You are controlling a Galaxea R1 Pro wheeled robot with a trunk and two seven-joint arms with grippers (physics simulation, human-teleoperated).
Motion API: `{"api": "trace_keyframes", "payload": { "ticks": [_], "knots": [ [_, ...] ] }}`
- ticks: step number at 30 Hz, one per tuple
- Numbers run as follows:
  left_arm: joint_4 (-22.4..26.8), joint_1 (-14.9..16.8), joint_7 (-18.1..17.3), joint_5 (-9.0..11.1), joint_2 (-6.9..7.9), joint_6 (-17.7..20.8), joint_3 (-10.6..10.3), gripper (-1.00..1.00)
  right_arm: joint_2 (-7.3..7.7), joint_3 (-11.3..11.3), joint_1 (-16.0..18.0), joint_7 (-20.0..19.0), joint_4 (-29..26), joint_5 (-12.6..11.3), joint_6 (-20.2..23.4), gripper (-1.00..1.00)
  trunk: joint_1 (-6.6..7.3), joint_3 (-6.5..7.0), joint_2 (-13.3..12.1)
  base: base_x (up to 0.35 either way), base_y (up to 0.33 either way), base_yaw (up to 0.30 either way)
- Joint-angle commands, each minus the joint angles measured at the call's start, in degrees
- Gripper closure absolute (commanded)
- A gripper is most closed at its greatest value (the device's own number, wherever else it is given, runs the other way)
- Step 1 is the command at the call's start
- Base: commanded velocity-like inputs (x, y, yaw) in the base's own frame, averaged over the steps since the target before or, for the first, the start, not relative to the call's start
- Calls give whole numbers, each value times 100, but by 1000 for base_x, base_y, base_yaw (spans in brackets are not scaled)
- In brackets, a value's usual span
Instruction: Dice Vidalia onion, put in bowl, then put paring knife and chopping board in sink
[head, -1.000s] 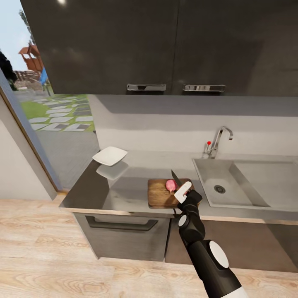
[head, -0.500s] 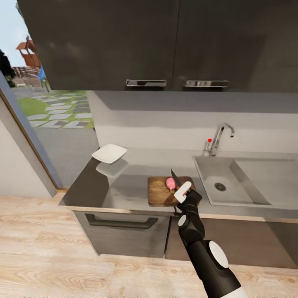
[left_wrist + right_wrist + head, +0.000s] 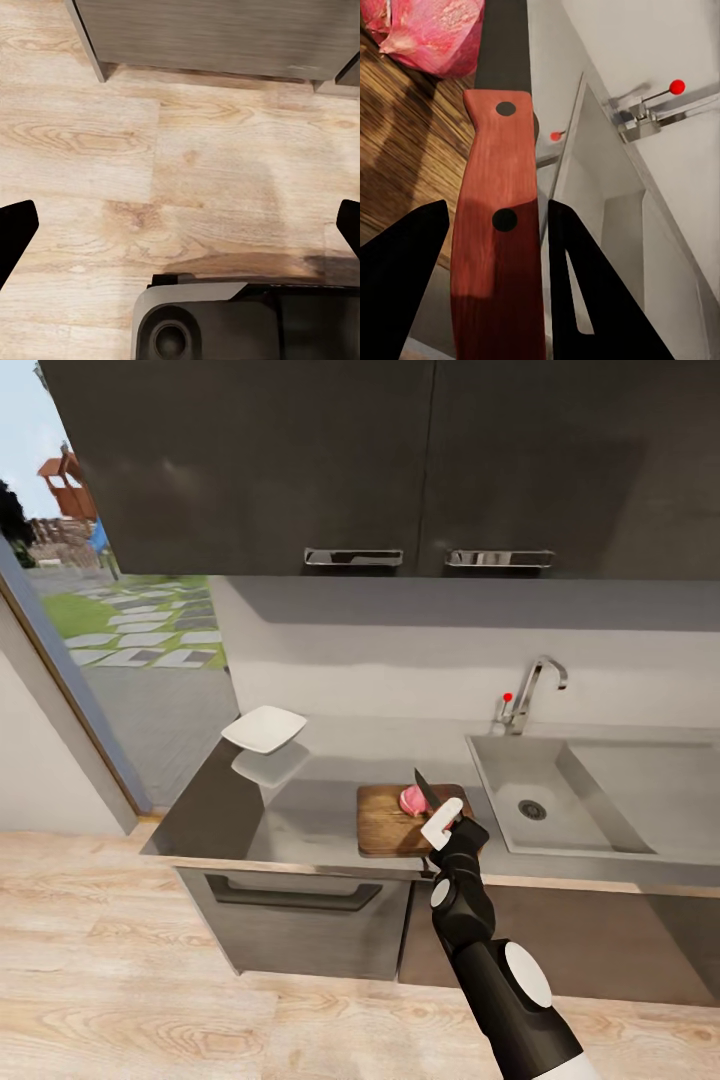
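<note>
Over the chopping board (image 3: 388, 823) on the countertop (image 3: 300, 815), right pincer (image 3: 447, 822) clamped on the paring knife (image 3: 500, 217), blade beside the pink onion (image 3: 411, 800), left pincer (image 3: 180, 225) spread wide above wooden floor (image 3: 187, 157)

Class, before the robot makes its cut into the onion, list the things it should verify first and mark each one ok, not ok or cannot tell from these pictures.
1. Onion lies on the chopping board: ok.
2. Paring knife sits between the fingers of the right gripper, handle gripped: ok.
3. Blade tip is beside the onion; whether it touches: cannot tell.
4. Board lies flat on the countertop, next to the sink: ok.
5. Bowl stands on the countertop, apart from the board: ok.
6. Left gripper is open over the wooden floor, away from the blade: ok.
</note>
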State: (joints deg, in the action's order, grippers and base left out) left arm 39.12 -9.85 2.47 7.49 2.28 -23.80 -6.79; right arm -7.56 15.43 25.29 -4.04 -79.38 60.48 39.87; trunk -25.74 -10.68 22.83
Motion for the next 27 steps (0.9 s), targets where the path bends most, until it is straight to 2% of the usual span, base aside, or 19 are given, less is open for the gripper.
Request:
{"api": "trace_keyframes", "payload": {
  "ticks": [1, 27],
  "knots": [
    [8, 0, 26, 60, 9, -11, -41, -100, 0, 4, 2, -47, 1, -77, 39, 100, -4, -11, 9, 0, 0, 0],
    [16, 0, 26, 60, 9, -11, -41, -100, 0, 4, 2, -44, 1, -72, 39, 100, -4, -11, 9, 0, 0, 0]
  ]
}}
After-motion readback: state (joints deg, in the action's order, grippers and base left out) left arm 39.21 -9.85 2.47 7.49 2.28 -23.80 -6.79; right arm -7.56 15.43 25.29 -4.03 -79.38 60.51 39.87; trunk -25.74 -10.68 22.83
